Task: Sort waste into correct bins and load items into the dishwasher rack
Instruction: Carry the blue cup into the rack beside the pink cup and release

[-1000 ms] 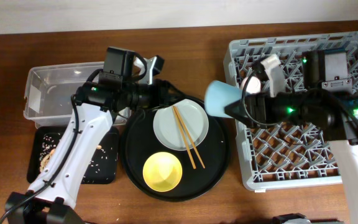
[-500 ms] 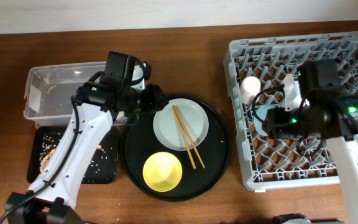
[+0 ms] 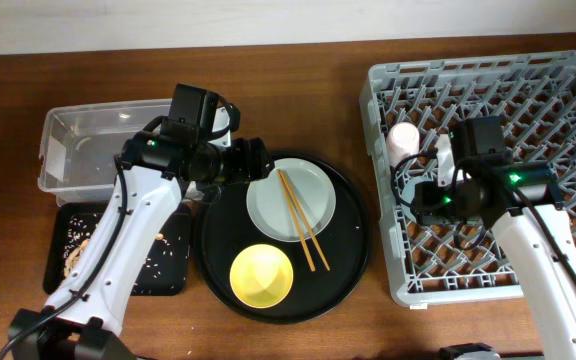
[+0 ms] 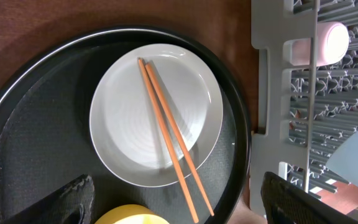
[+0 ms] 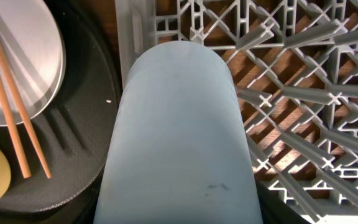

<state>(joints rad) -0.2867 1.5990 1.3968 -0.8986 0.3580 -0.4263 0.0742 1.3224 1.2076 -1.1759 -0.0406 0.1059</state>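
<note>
Brown wooden table (image 3: 298, 70) set against a pale wall (image 3: 268, 20). Right: the dishwasher rack (image 3: 568, 90), with the pink cup (image 3: 404, 142) in its far-left part. The right end effector (image 3: 421, 194) grips the blue cup (image 5: 179, 137) at the rack's left side. Centre: a round black tray (image 3: 353, 260) carries the grey plate (image 3: 268, 205), the chopsticks (image 3: 303, 220) lying across it, and the yellow bowl (image 3: 261, 277) nearer. The left end effector (image 3: 251, 160), fingers spread wide and empty, hovers at this tray's far-left rim. Left: the clear tub (image 3: 88, 150) far, the shallow black tray (image 3: 168, 270) with food scraps (image 3: 78, 245) near.

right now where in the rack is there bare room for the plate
Bare grid in the far right corner of the dishwasher rack, bordered by its far and right walls and the right arm. Crowded along the left wall: pink cup and blue cup.
</note>
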